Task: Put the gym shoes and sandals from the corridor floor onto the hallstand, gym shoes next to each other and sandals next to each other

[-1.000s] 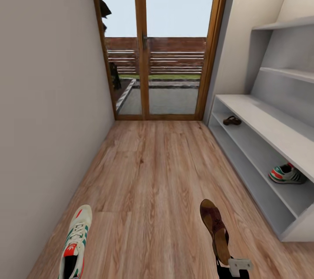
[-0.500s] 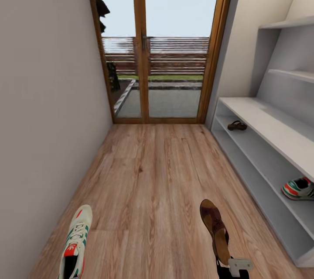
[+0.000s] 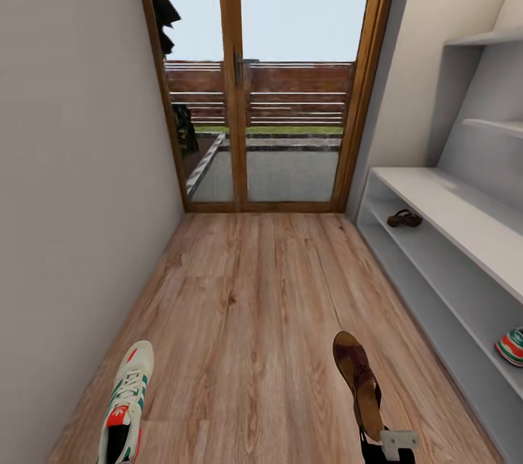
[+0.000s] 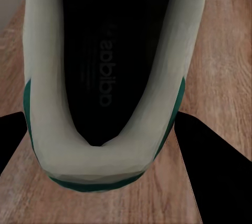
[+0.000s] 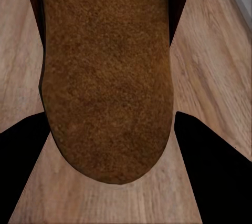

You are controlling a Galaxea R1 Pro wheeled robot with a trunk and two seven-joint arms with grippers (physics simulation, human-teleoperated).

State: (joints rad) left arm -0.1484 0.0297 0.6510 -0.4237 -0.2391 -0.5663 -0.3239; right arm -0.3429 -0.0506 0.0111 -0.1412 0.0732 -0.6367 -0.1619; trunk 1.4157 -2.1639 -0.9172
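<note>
**Two shoes aloft, base still rolling toward the door**

Sliding rightward in the head view, the hallstand [image 3: 450,217] is drifting toward the picture's edge and the glass door [image 3: 290,86] is looming larger. That is the camera travelling; the carried shoes are not shifting.

Left end effector [image 4: 100,145] is pinching the heel of one gym shoe [image 3: 125,399], a finger on each side of the collar. That padded heel is looking soft but springy, light, a fair place to hold. Right end effector [image 5: 107,140] is clamping the heel end of a sandal [image 3: 358,383]: thin, flat, likely floppy and prone to twisting in the grip.

Below both, the corridor floor [image 3: 254,304] is running on. On the hallstand's lower shelf, the second sandal [image 3: 404,218] is sitting far back and the second gym shoe [image 3: 511,346] is nearer, well apart.
</note>
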